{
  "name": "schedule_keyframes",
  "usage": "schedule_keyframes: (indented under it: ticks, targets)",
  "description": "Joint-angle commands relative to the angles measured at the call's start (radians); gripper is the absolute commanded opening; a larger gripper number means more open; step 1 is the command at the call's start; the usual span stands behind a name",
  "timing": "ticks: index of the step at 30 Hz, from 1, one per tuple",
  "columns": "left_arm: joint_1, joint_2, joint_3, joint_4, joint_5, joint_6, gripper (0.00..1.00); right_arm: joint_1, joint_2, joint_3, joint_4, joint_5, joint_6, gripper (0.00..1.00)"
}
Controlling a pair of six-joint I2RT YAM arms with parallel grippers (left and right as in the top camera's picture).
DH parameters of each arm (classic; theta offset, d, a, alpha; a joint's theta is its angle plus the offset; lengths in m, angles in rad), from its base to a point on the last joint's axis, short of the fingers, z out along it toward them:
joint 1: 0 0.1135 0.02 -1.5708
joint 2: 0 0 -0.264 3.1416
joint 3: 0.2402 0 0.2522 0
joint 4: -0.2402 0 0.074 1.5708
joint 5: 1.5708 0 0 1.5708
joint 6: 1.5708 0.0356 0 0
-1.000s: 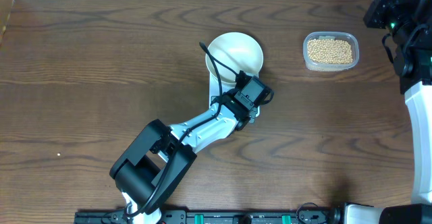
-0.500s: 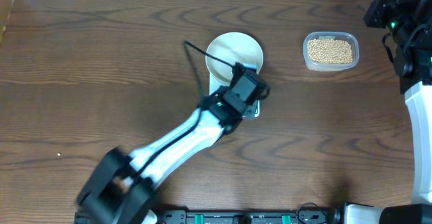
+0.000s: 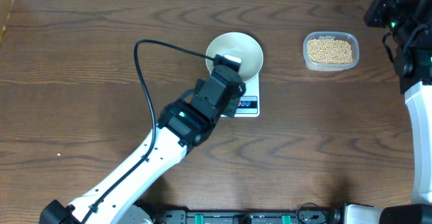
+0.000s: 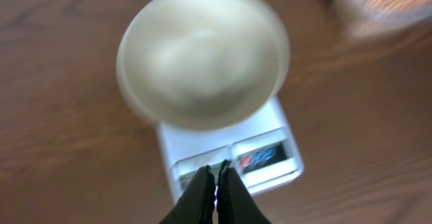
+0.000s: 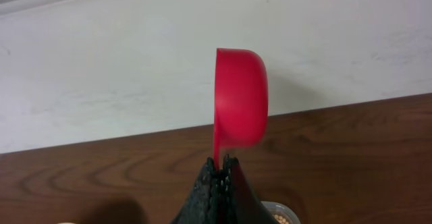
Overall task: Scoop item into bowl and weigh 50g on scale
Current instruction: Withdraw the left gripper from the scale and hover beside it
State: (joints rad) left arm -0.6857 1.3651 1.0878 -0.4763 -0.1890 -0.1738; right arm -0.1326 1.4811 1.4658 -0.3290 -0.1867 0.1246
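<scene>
I see the round white bowl (image 3: 234, 54) on the flat white digital scale (image 3: 247, 101); my left pincer (image 4: 216, 183), pinched closed and empty, hovers over the scale's display, just short of the bowl.

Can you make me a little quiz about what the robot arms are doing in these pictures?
1. True or false: the bowl sits on the scale.
2. Where are the beans right now?
A. in the bowl
B. in the clear tub
C. spilled on the table
3. Fill in: the right gripper is shut on a red ____.

Key:
1. True. The empty bowl rests on the scale, and the shut left gripper is high above the scale.
2. B
3. scoop
</scene>
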Motion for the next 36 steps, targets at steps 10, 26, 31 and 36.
schedule_keyframes:
  ticks: [10, 26, 31, 36]
  targets:
    - [0.101, 0.008, -0.039, -0.118, 0.121, 0.182, 0.08, -0.004, 0.004, 0.021, 0.002, -0.003, -0.01, 0.01]
    - [0.101, 0.008, -0.039, -0.118, 0.204, 0.181, 0.94, -0.004, 0.004, 0.021, -0.021, -0.003, -0.01, 0.01]
    - [0.101, 0.008, -0.039, -0.119, 0.204, 0.177, 0.99, -0.004, 0.004, 0.021, -0.021, -0.003, -0.01, 0.01]
    - [0.123, 0.008, -0.039, -0.13, 0.197, 0.181, 0.98, -0.004, 0.004, 0.021, -0.023, -0.003, -0.01, 0.01]
